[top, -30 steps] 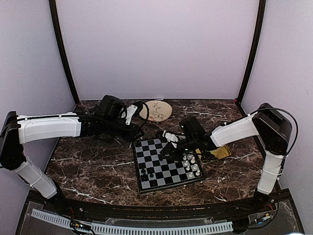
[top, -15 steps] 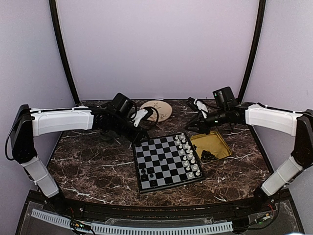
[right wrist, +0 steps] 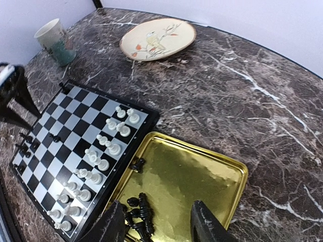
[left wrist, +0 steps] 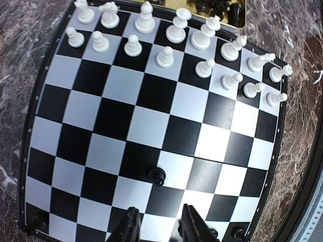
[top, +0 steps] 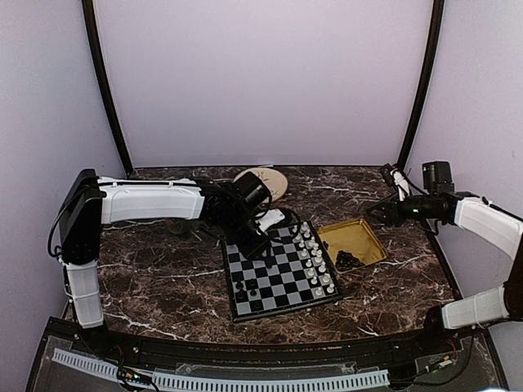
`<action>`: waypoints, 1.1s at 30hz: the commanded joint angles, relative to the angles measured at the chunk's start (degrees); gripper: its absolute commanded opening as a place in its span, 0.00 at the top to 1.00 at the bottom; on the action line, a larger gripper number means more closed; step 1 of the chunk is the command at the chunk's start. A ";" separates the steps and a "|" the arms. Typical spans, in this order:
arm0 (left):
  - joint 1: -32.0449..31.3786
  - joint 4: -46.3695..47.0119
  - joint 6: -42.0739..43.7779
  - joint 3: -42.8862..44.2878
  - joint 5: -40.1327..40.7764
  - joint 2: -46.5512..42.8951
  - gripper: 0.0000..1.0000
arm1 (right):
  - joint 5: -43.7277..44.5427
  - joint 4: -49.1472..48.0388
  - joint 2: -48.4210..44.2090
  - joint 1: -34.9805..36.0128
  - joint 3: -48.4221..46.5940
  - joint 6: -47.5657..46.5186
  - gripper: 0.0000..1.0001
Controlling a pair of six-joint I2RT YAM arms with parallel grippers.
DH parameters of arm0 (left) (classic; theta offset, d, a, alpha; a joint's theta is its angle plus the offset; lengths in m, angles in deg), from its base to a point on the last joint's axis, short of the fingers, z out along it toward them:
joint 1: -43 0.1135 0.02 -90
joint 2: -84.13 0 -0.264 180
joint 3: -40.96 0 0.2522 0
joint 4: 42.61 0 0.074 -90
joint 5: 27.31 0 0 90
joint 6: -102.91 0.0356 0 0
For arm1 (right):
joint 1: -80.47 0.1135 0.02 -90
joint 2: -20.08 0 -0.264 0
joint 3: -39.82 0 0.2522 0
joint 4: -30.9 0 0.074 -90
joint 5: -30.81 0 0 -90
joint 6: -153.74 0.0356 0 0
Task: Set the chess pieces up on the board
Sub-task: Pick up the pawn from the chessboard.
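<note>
I see my left gripper [left wrist: 160,228] parted over the glossy checkered board [left wrist: 151,116]; right gripper [right wrist: 159,224] spread, facing the shiny gold tray [right wrist: 202,166].

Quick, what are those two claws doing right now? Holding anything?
Left gripper: open, holding nothing, over the board.
Right gripper: open, holding nothing, above the yellow tray.

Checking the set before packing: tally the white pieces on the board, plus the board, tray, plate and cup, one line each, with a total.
white pieces: 16
board: 1
yellow tray: 1
plate: 1
cup: 1
Total: 20
</note>
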 commanded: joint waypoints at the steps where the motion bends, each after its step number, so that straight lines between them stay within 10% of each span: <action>1: -0.76 -5.84 3.37 3.21 1.66 2.45 0.69 | -0.51 -5.72 -1.99 -3.43 1.54 2.21 0.55; 23: -1.39 -4.14 2.46 8.27 -0.11 9.67 0.73 | -1.19 -6.22 -1.35 -4.82 3.03 -0.97 0.55; 33: -1.38 -5.22 2.11 9.02 -0.77 9.72 0.91 | -1.35 -6.07 -1.32 -4.82 3.13 -1.54 0.55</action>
